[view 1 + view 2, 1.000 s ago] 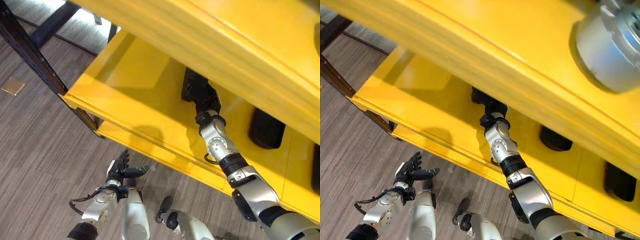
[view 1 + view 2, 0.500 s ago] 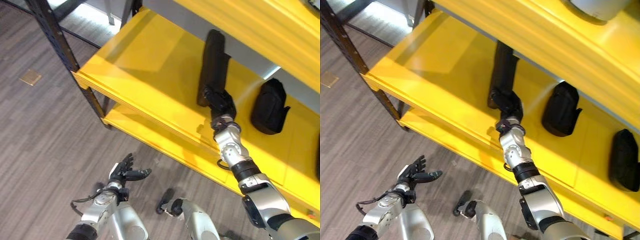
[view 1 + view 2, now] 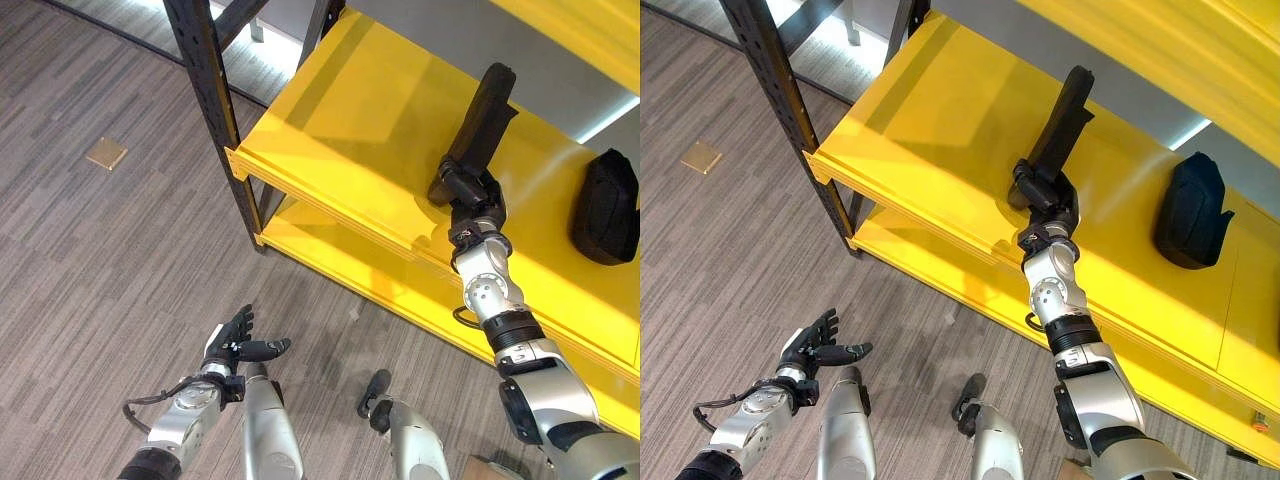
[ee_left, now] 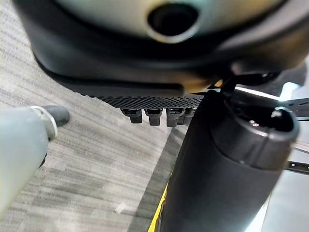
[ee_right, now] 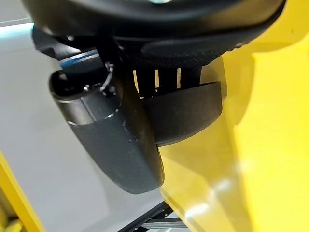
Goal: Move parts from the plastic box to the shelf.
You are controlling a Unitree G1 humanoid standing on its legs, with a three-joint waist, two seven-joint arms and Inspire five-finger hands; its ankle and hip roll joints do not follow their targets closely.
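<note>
A long black part (image 3: 482,110) lies on the middle board of the yellow shelf (image 3: 330,130), its far end towards the grey back wall. My right hand (image 3: 468,190) is at its near end, fingers curled round it; the right wrist view shows the part (image 5: 120,145) just past the fingers (image 5: 166,79). Further right on the same board sits a second, rounder black part (image 3: 1190,210). My left hand (image 3: 236,345) hangs low over the floor, fingers straight and spread, holding nothing.
A black upright post (image 3: 205,80) carries the shelf's left front corner. A lower yellow board (image 3: 340,255) runs beneath, close to the grey striped floor. A small brass plate (image 3: 105,153) is set in the floor at the left.
The whole picture has shifted, so the camera moved; the upper board now shows only at the top right. My right hand stays on the long black part. The left hand stays open and low.
</note>
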